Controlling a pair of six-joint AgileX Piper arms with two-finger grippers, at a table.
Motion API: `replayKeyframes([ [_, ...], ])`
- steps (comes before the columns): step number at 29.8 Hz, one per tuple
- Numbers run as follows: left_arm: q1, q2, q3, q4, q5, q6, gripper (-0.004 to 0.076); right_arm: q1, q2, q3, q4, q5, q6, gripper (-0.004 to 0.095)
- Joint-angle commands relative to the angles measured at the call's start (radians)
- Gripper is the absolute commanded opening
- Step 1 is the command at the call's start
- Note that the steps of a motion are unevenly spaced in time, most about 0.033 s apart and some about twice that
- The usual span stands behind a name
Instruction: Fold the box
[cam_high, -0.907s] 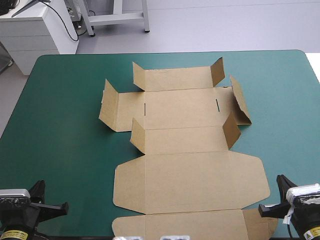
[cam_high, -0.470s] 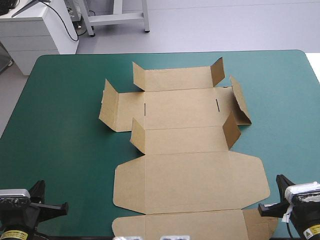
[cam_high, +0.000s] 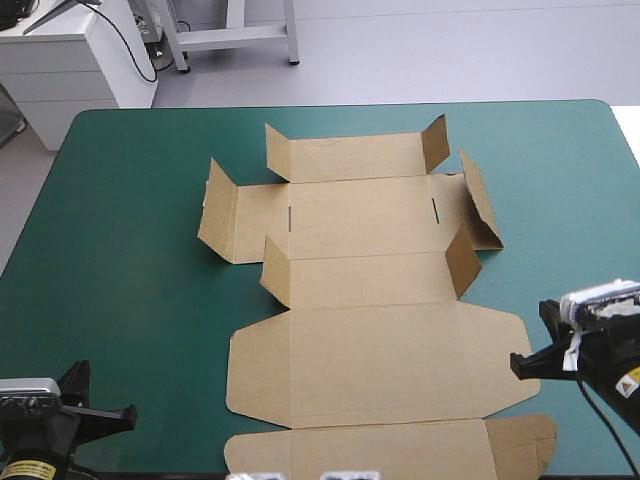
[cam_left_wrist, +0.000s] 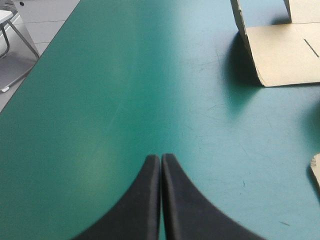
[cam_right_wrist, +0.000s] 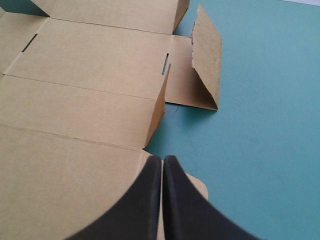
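Two claws, both clenched to a point with nothing in them. The right claw (cam_right_wrist: 161, 165) hangs right at the right-hand rim of the box (cam_high: 370, 300), tips over the rounded corner of the big flat panel, so the board lies ahead of it and off to its left. Just ahead of the tips a small tab (cam_right_wrist: 159, 105) stands up. The left claw (cam_left_wrist: 160, 161) is over bare cover (cam_high: 130, 200) by the near-left corner, well apart from the box, with only a raised side flap (cam_left_wrist: 245, 40) ahead and to its right. So the right arm is clearly the nearer one. The box's long axis runs from the cover's near edge toward the far edge; it's mostly flat, and its near end reaches the near edge. Plenty of open cover on both sides, some beyond the far end too. My guess: the right claw has to open up before it can grab any rim
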Motion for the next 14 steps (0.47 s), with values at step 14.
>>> replayKeyframes([
  [14,-0.005,0.020,-0.033,-0.001,-0.072,-0.010,-0.0008,0.002,0.615,-0.475,0.057,0.175,-0.019,-0.0002],
])
